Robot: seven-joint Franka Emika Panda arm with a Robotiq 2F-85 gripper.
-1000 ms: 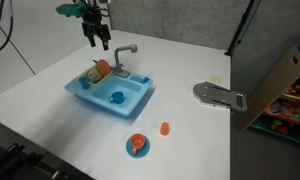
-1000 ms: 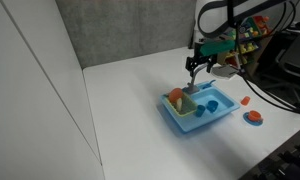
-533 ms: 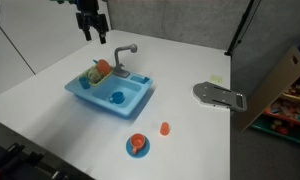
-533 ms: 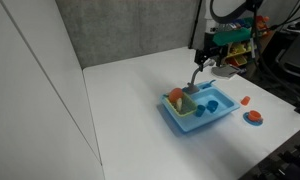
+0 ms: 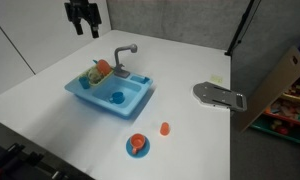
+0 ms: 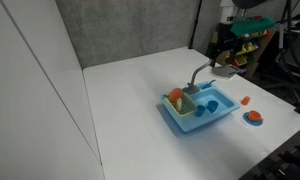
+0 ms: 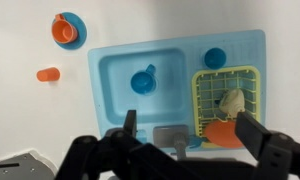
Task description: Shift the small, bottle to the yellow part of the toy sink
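1. The placing step looks finished. The small bottle (image 7: 231, 100) lies inside the yellow part of the toy sink (image 7: 208, 88), so the task seems complete or very nearly so.
2. The tool (image 7: 188, 120) is spread wide and holds nothing. In the wrist view its two dark fingers frame the near edge of the sink (image 7: 93, 100) from high above.
3. In an exterior view the tool (image 5: 85, 30) hangs well above the white table (image 5: 190, 60), far back and to the left of the sink, touching nothing.
4. Little seems needed next. At most the arm should keep clear of the grey faucet (image 5: 123, 55) and leave the rack untouched, so the bottle is not knocked out.
5. The small bottle is tiny and pale, whitish yellow, and far smaller than the basin. It appears to lie tilted on the rack's grid; I cannot tell whether any part stands upright.
6. An orange round item (image 7: 222, 133) shares the yellow rack, just beside the bottle on its near side in the wrist view. Whether the two touch is unclear.
7. The yellow part forms the right end of the light blue sink in the wrist view. A blue cup sits on the sink's deck just beyond the rack.
8. A blue cup (image 7: 143, 80) rests in the basin, to the left of the rack and apart from the bottle.
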